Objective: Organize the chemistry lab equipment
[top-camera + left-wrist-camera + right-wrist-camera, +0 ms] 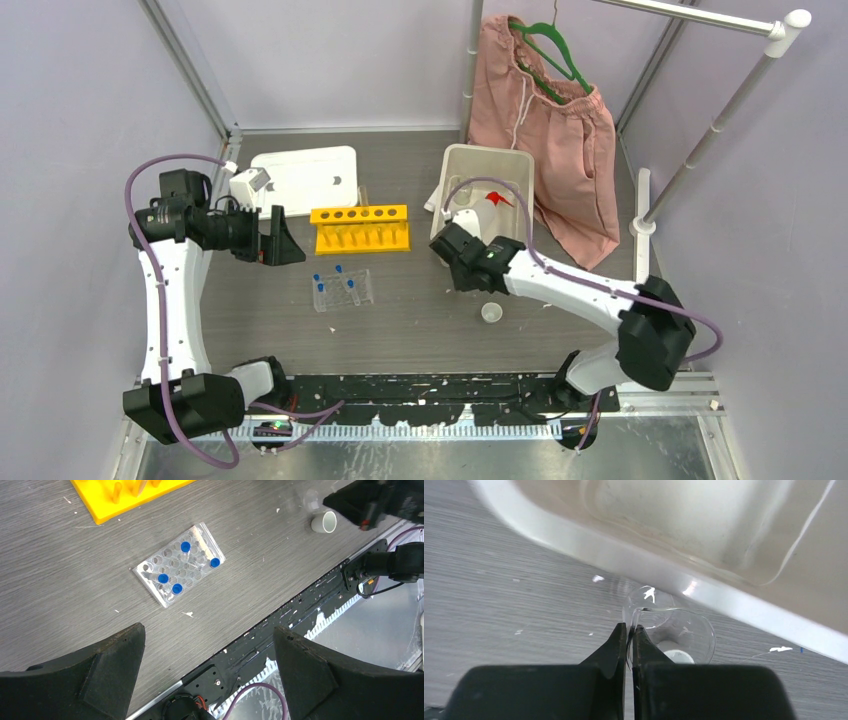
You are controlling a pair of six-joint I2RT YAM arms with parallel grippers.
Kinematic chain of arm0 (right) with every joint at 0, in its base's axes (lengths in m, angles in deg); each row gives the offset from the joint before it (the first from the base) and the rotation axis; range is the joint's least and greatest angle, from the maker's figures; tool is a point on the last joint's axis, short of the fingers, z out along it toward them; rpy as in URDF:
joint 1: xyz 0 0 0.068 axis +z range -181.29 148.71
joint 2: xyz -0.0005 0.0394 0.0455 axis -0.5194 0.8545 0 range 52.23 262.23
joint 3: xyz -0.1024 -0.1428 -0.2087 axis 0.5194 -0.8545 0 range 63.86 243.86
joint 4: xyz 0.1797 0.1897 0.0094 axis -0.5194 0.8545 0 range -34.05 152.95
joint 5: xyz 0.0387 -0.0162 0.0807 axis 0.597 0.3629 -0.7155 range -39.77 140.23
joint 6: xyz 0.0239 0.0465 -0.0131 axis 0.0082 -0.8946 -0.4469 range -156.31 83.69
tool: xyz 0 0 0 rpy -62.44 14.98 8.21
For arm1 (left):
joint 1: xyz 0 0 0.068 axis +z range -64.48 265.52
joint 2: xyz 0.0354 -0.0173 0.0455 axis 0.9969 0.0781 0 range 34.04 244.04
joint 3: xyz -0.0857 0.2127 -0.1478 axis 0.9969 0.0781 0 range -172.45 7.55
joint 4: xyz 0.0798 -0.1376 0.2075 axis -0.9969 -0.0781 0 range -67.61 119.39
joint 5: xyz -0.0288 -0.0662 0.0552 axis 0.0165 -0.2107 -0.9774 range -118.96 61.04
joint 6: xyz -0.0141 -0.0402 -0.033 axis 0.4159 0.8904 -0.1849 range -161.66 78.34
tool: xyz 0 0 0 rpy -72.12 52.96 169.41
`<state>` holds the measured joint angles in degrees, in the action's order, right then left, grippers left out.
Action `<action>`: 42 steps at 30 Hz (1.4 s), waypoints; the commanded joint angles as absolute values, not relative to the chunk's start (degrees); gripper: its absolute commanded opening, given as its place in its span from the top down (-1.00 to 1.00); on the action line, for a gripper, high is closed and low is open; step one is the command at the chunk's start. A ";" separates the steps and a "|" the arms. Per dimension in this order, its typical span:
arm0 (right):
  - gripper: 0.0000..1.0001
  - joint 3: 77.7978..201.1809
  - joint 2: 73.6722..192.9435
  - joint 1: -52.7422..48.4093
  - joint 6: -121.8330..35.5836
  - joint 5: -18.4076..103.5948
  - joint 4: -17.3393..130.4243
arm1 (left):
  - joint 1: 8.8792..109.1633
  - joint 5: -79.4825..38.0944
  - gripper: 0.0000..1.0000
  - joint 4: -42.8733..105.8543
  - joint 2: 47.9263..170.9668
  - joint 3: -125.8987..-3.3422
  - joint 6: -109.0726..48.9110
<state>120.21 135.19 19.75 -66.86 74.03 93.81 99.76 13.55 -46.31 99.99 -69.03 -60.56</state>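
My right gripper (630, 628) is shut on the thin wall of a small clear glassware piece (684, 630), low over the table beside the white bin (624, 555). From above, that gripper (445, 248) sits at the bin's near left corner. The red-spouted squeeze bottle (493, 212) lies in the bin (487, 160). A yellow tube rack (360, 228) stands mid-table. The clear grid rack (178, 565) holds several blue-capped tubes (185, 546). A tiny white cup (491, 313) stands near my right forearm. My left gripper (209, 635) hangs open and holds nothing, left of the yellow rack.
A white flat tray (305, 178) lies at the back left. Pink shorts (545, 130) on a green hanger hang from a rail at the back right. A white stand post (642, 215) rises at the right edge. The black base rail (450, 388) runs along the near edge.
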 commanded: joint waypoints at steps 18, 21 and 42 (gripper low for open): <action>0.99 150.54 129.50 3.48 -59.45 68.10 107.48 | 99.68 14.53 -0.97 -46.27 98.51 -70.65 -61.37; 0.99 147.86 133.87 1.24 -59.04 67.84 106.07 | 99.69 13.89 -0.97 -46.57 98.21 -70.68 -61.88; 0.98 143.53 154.72 -2.76 -57.88 66.84 101.76 | 99.72 12.85 -0.98 -45.39 98.29 -68.68 -62.44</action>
